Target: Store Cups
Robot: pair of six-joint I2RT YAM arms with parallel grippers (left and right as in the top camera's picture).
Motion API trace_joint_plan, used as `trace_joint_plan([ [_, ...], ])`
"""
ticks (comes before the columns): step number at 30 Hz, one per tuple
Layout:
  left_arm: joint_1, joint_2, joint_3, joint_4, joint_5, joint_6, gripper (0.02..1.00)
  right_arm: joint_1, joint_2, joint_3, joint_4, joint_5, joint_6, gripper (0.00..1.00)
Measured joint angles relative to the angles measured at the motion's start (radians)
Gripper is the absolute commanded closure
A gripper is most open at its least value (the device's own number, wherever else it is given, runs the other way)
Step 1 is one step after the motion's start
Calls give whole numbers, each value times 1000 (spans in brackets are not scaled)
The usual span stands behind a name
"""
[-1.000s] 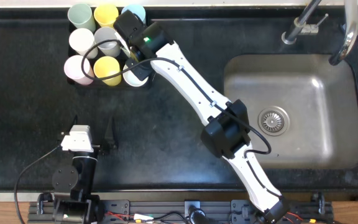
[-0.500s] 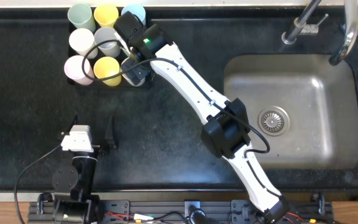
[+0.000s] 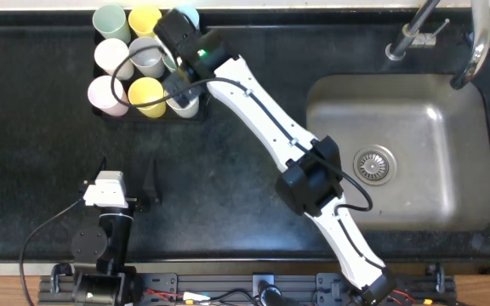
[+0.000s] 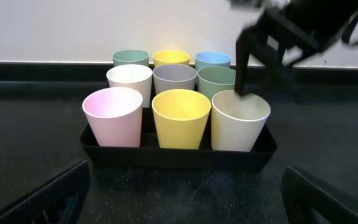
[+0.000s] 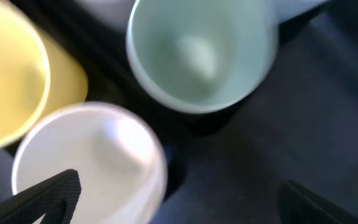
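Note:
A black tray (image 4: 173, 155) at the counter's back left holds several cups in three rows. The front row is a pink cup (image 4: 112, 116), a yellow cup (image 4: 180, 118) and a cream cup (image 4: 240, 121). My right gripper (image 3: 177, 78) hovers open just above the cream cup (image 3: 188, 104), with one finger at the cup's rim and nothing held. In the right wrist view the cream cup (image 5: 92, 165) stands beside a pale green cup (image 5: 197, 56) and the yellow cup (image 5: 11, 87). My left gripper (image 3: 128, 174) rests open near the front left of the counter, facing the tray.
The steel sink (image 3: 398, 153) takes up the right side, with the faucet (image 3: 415, 34) behind it. The right arm (image 3: 262, 119) stretches diagonally across the middle of the dark counter (image 3: 41, 153). A wall runs behind the tray.
The right gripper has let go of the cream cup in the tray's front right slot and pulled up and back from it. The left arm has not moved.

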Motion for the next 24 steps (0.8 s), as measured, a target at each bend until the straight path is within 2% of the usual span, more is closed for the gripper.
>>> trace_joint_plan([
  [3,0,0,0,0,0,0,20,-21,-5,80,-16,27,9,3],
  [7,0,0,0,0,0,0,20,-85,-63,150,-135,23,66,3],
  [14,0,0,0,0,0,0,20,-311,-330,150,-333,-35,129,3],
  [16,0,0,0,0,0,0,20,-370,-445,62,-332,-37,139,3],
  [19,0,0,0,0,0,0,20,-412,-672,-226,-301,-39,168,3],
  [24,0,-1,0,0,0,0,20,-441,-1053,-881,-95,-53,252,5],
])
